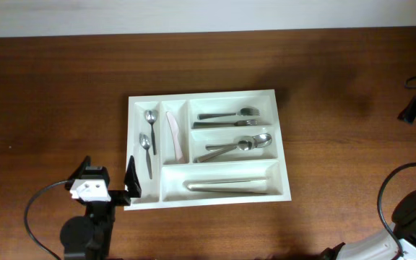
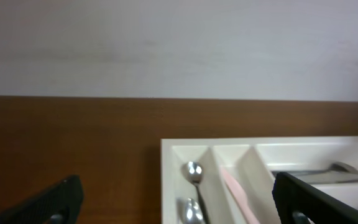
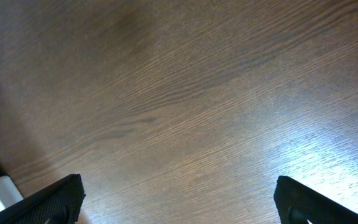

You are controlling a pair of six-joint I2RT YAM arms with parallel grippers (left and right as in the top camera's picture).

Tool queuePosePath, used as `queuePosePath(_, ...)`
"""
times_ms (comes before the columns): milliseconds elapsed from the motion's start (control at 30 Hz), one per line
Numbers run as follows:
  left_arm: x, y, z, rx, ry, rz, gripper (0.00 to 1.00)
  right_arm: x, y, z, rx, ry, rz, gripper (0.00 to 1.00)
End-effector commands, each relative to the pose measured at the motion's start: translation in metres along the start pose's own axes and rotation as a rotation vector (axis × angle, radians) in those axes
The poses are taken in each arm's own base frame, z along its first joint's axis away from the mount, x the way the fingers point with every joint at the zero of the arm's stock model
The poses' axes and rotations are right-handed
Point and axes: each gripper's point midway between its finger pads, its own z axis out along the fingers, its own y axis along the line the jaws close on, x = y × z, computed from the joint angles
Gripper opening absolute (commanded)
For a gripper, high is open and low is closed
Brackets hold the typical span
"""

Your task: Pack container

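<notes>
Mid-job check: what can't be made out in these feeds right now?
Right end effector: cut off by the overhead's right edge; wrist view shows only fingertips.
Container near-left corner: overhead, left end effector covers it.
Container's near half: left wrist, cut by bottom edge.
Long utensil: overhead, too small to identify.

- Overhead: looks straight down from high above the table, taking in the whole container.
- Left wrist: sits low and close by the container's near-left corner, facing level across it toward the wall; shares its narrow left compartments with overhead.
- Right wrist: points down, close to the bare table.
</notes>
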Motion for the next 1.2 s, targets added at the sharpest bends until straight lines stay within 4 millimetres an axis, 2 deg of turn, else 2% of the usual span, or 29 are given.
queuePosePath(0, 0.001, 0.013, -0.006, -0.073, -0.057, 0.021, 0.99, 0.0, 0.004, -0.007, -0.009, -0.018, 0.0, 0.99)
queuePosePath(133, 0.007, 0.013, -0.007, -0.07, -0.081, 0.021, 0.99, 0.0, 0.004, -0.007, -0.009, -0.018, 0.0, 0.99)
queuePosePath(333, 0.027, 0.012, -0.001, -0.06, -0.075, 0.02, 0.99, 0.0, 0.004, -0.007, -0.009, -0.018, 0.0, 0.99)
queuePosePath(467, 0.049, 0.011, 0.001, -0.047, -0.005, 0.02, 0.99, 0.0, 0.004, -0.007, -0.009, -0.018, 0.0, 0.99)
queuePosePath(600, 0.049, 0.012, 0.001, -0.054, -0.007, 0.065, 0.99, 0.0, 0.004, -0.007, -0.009, -0.018, 0.0, 0.99)
queuePosePath(1167, 0.049, 0.01, 0.001, -0.042, -0.007, 0.065, 0.99, 0.0, 0.004, -0.007, -0.009, -0.018, 0.0, 0.99)
